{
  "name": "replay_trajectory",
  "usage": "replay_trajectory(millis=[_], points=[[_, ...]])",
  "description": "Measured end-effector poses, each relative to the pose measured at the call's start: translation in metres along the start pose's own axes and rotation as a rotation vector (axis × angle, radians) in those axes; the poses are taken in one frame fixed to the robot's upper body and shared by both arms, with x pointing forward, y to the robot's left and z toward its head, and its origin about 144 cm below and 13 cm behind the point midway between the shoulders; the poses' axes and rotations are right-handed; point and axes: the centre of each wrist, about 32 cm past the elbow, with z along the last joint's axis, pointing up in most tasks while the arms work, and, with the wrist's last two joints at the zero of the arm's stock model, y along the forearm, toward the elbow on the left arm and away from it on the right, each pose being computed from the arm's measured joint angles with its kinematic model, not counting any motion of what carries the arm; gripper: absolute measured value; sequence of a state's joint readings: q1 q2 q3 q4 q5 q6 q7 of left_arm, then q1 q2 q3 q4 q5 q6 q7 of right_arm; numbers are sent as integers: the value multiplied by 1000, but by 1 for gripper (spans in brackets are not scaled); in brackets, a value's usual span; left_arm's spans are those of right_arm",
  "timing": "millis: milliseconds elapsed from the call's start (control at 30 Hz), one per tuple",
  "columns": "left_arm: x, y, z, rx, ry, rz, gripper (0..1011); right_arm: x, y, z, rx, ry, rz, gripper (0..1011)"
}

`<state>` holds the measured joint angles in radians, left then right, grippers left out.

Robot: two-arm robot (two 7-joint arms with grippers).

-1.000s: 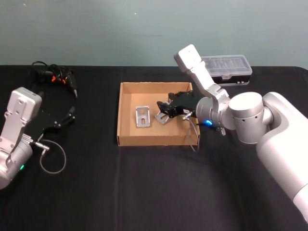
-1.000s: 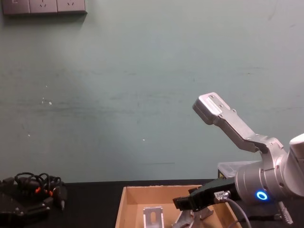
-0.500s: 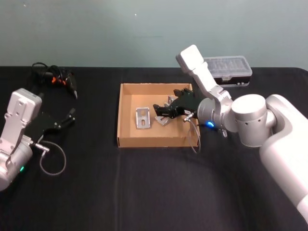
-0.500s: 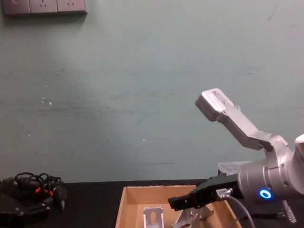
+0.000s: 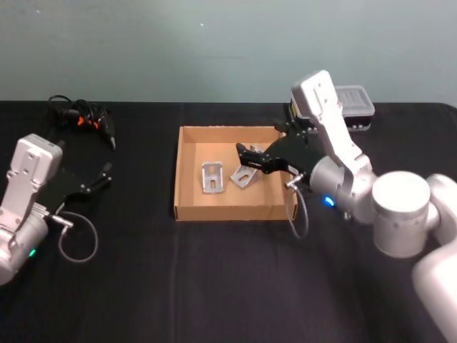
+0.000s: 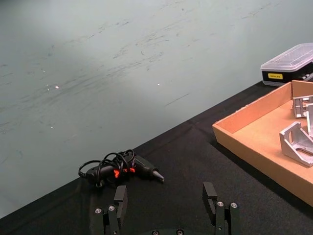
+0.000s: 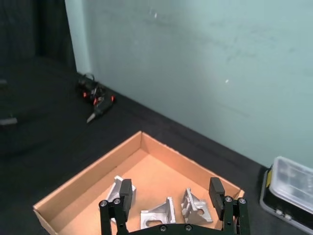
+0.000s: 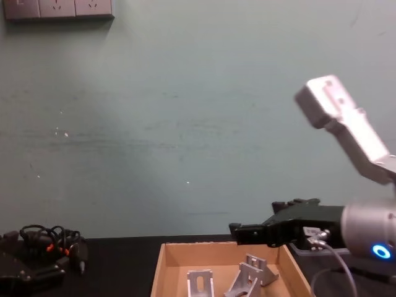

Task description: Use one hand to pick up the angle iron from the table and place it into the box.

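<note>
Basically done: left gripper (image 6: 167, 211) parked near, spread and empty; right gripper (image 5: 251, 158) spread, holding nothing, above the box (image 5: 187, 207); angle iron (image 5: 244, 176) lies inside with other brackets; only arm retreat is left.

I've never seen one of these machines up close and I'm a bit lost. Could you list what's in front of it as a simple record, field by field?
box: tan cardboard tray on the black table
angle irons: three silver brackets lying inside the box
right hand: open, empty, raised above the box
left hand: open, idle, low at the table's left
behind the box: plastic case with clear lid
far left: bundled cable
</note>
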<state>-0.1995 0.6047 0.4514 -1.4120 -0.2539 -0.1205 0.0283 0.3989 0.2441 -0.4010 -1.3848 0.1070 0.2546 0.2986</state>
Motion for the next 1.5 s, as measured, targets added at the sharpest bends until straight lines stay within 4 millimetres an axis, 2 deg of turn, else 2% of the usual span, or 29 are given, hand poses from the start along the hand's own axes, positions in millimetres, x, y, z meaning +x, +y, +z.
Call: replay_trajectory(millis=[267,567,733,1500], points=[[0,0,0,0,0,0,1011,-25,-35,-15,101,-15,-102,1003],[0,0,0,0,0,0,1011,-47,-61,-34,98,-4,-236,1003],[0,0,0,0,0,0,1011,-48,-60,-39,91,5,-242,1003],[0,0,0,0,0,0,1011,-48,-61,-38,93,1,-239,1002]])
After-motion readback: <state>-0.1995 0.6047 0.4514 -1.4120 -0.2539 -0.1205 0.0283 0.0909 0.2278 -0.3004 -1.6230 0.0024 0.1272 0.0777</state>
